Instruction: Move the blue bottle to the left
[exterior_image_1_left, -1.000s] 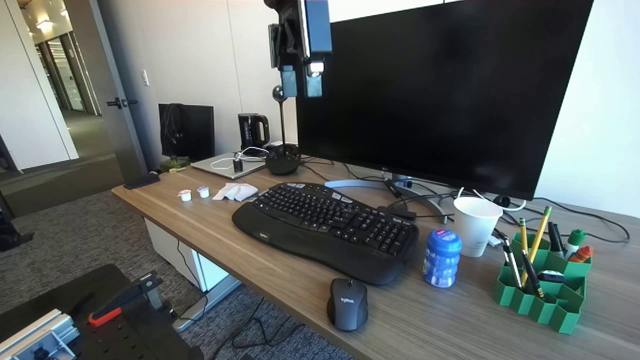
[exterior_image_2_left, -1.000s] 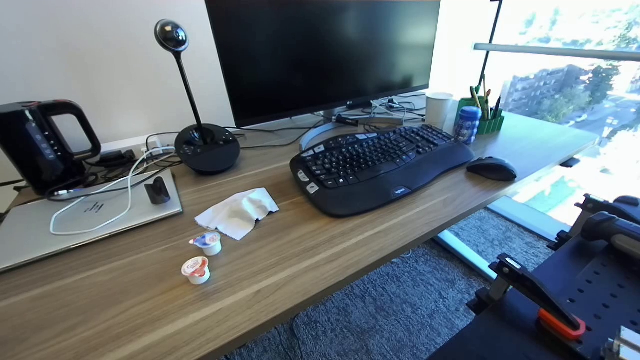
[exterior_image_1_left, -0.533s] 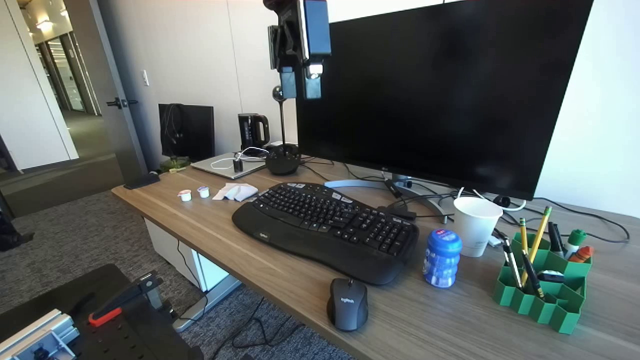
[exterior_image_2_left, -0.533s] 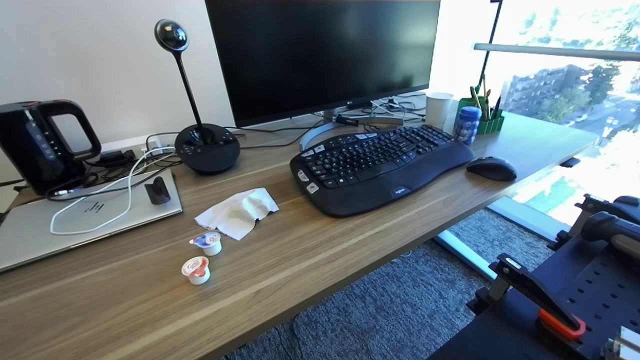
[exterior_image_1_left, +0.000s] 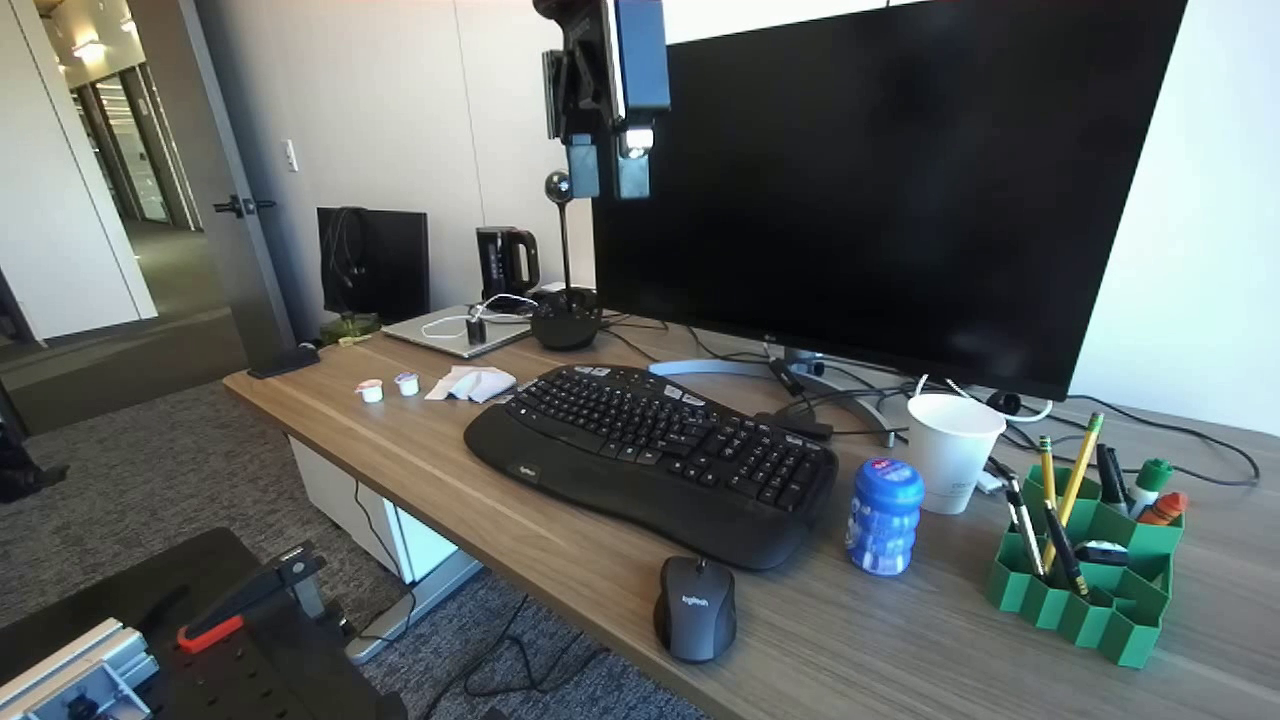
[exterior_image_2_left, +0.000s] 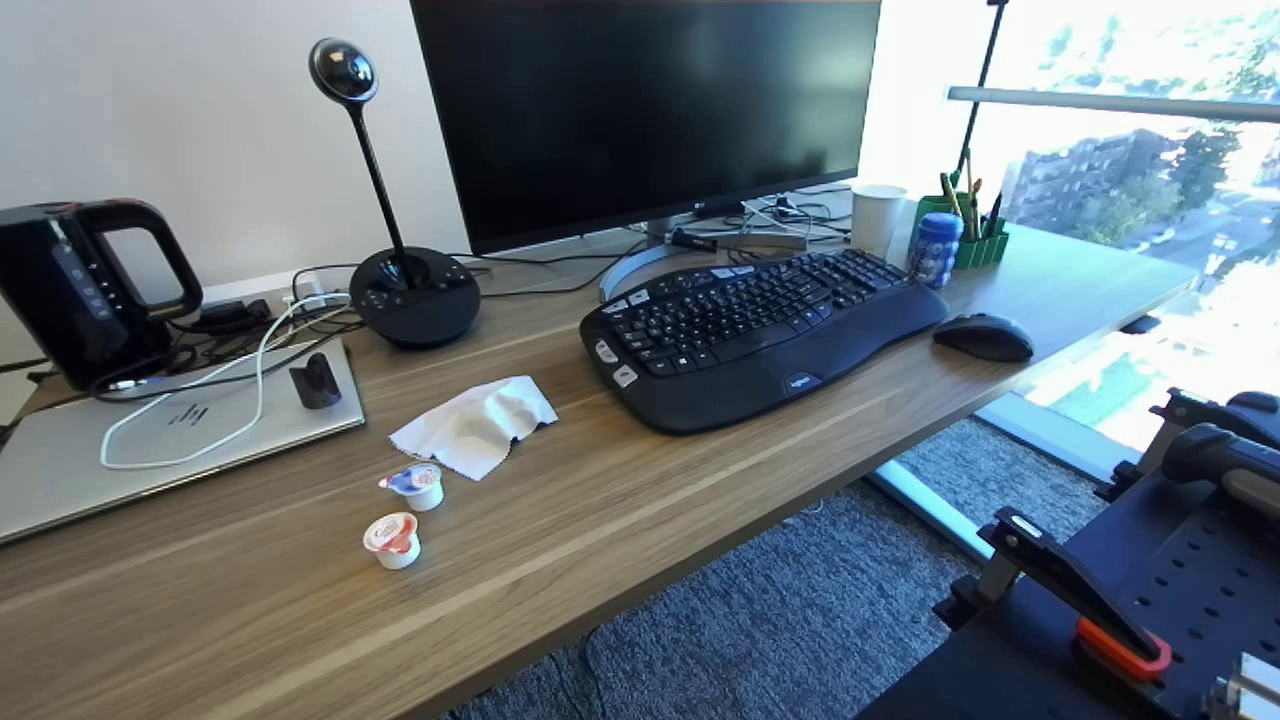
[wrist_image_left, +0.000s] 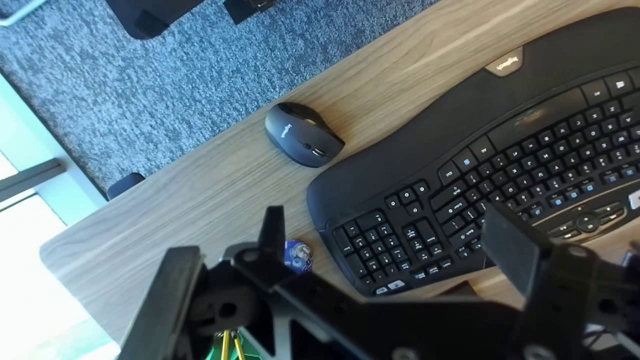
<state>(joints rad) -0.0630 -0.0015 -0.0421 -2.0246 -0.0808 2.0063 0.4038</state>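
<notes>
The blue bottle (exterior_image_1_left: 885, 518) stands upright on the desk between the keyboard and the green pen holder, just in front of the white cup. It also shows in an exterior view (exterior_image_2_left: 935, 250), near the far right end of the keyboard. In the wrist view only part of the bottle (wrist_image_left: 298, 256) shows; a gripper finger hides the rest. My gripper (exterior_image_1_left: 608, 178) hangs high in front of the monitor, well above the desk and away from the bottle. In the wrist view the gripper (wrist_image_left: 389, 225) has its fingers wide apart with nothing between them.
A black keyboard (exterior_image_1_left: 650, 450) lies left of the bottle, and a mouse (exterior_image_1_left: 697, 610) lies near the desk's front edge. The white cup (exterior_image_1_left: 950, 450) and the green pen holder (exterior_image_1_left: 1085, 570) stand close by. The monitor (exterior_image_1_left: 860, 190) rises behind. A cloth (exterior_image_2_left: 475, 425) and two creamer cups lie farther left.
My gripper has shifted slightly to the right in an exterior view. The bottle and other desk items have not moved.
</notes>
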